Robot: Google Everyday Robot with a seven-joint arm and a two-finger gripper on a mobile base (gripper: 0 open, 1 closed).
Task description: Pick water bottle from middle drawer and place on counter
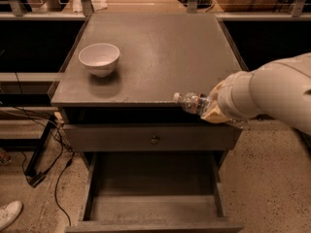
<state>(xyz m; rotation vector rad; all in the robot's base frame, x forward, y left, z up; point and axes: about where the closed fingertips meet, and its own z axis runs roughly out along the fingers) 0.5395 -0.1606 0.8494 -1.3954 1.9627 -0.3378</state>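
Below my claw [211, 111] the middle drawer [150, 186] open, white bowl [99, 58] up-left on counter [165, 47], claw clamping clear crinkled water bottle [191, 101], cap leftward

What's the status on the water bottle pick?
Arm's gripper at counter front-right edge, shut on water bottle. Bottle aloft, cap pointing left, not yet on counter. Only a white bowl, back-left, out of the way.

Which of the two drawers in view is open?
The lower one, the middle drawer, pulled out with its floor showing. The knobbed drawer above is shut. The gripper holds the water bottle at the front edge of the counter.
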